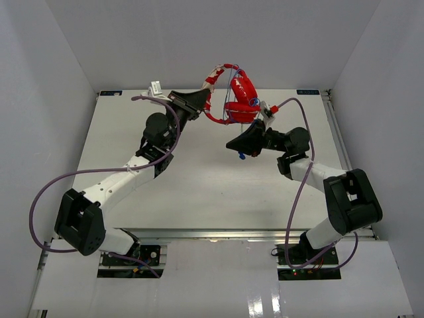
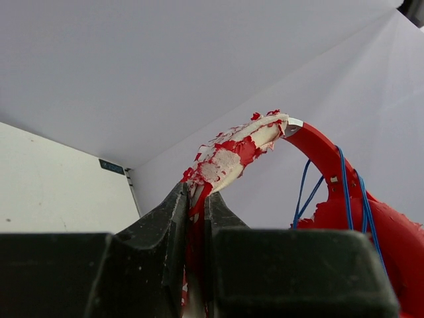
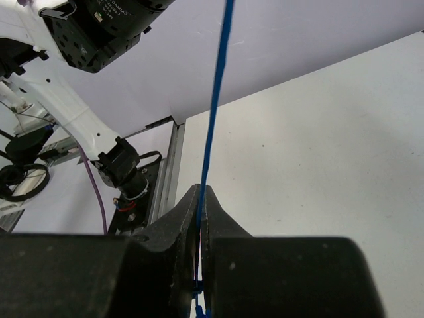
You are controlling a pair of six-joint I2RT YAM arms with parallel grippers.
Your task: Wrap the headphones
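The red headphones hang in the air above the far middle of the table, with blue cable wound round the earcups. My left gripper is shut on the worn, peeling middle of the headband, which arches up to the right toward an earcup. My right gripper is shut on the thin blue cable, which runs taut up out of the jaws. The blue plug dangles just below the right gripper.
The white table lies below both arms, with white walls on three sides. Purple robot cables loop beside each arm. The left arm's base and motor show past the table's metal edge in the right wrist view.
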